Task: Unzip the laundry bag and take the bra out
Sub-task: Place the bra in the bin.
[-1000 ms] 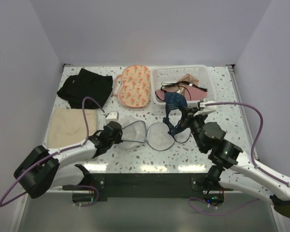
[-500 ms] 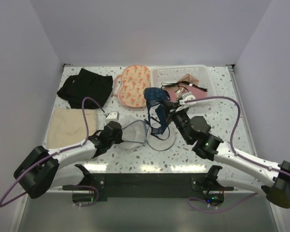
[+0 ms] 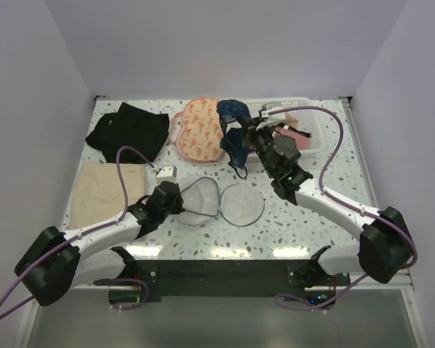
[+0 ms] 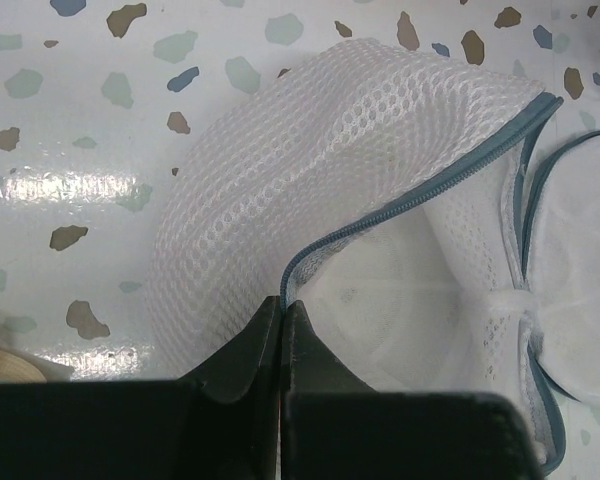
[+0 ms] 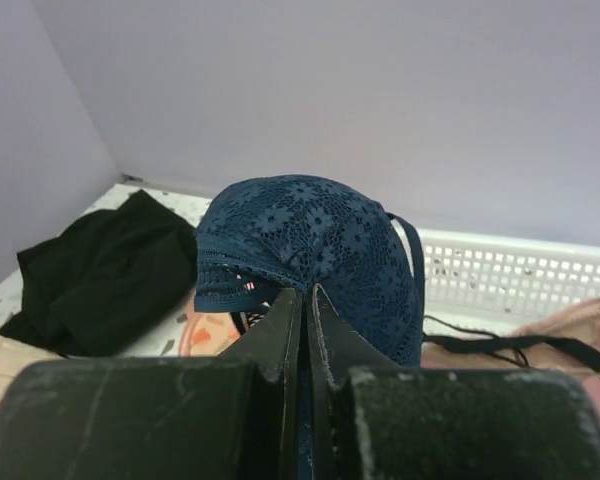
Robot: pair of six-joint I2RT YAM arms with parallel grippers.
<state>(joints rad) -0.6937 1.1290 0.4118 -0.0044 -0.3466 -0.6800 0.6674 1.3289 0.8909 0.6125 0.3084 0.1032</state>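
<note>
Right pincer (image 5: 302,300) clamped on the dark blue lace bra (image 5: 310,235), holding it up off the counter (image 3: 312,217), near the white basket (image 5: 520,265); left pincer (image 4: 282,305) pinched closed on the zipper edge of the mesh laundry bag (image 4: 340,130), which lies unzipped on the counter, apart from the bra.

Surface (image 3: 344,170): bare on the right and along the near edge.
Obstacles: open mesh bag (image 3: 221,203), centre; black garment (image 3: 127,130) and beige cloth (image 3: 105,188), left; pouch (image 3: 201,129) and basket (image 3: 304,109), rear.
</note>
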